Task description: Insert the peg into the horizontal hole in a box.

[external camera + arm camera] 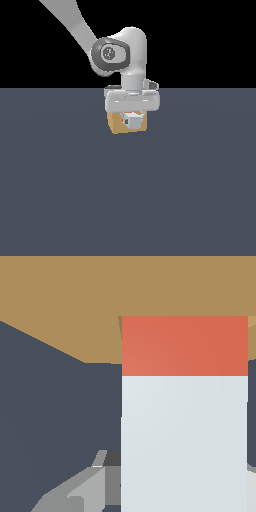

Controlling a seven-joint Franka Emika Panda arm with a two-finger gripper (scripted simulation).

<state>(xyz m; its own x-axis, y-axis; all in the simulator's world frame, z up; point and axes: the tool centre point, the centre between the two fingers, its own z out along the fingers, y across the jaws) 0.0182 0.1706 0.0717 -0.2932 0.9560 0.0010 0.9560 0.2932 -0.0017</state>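
White and broad in the wrist view, the peg (184, 441) fills the nearest ground, its orange-red end pointing straight at the tan box (75, 306) just beyond. Its long axis runs away from the hand (184, 476) toward the box, and that line is what the coming push turns on: the red tip sits right at the box's face, touching or very nearly so, though I cannot tell whether it has begun to enter. The hole itself is mostly hidden behind the tip, with only its edges showing in the wrist view.

From the exterior view the hand (132, 116) hangs low over the dark surface (128, 200), directly in front of the box (116, 126), with the grey end of the peg (132, 121) showing beneath it. A grey finger (80, 491) shows beside the peg in the wrist view, and the peg rides level off the surface, so I judge the hand is closed on it, gripping the white stretch behind the red end.

Box and hand stand about midway across the surface, toward its far edge. Nothing else lies near them, so the forward push has room. The risk, as I judge it, is a slight misalignment jamming the square tip against the face.
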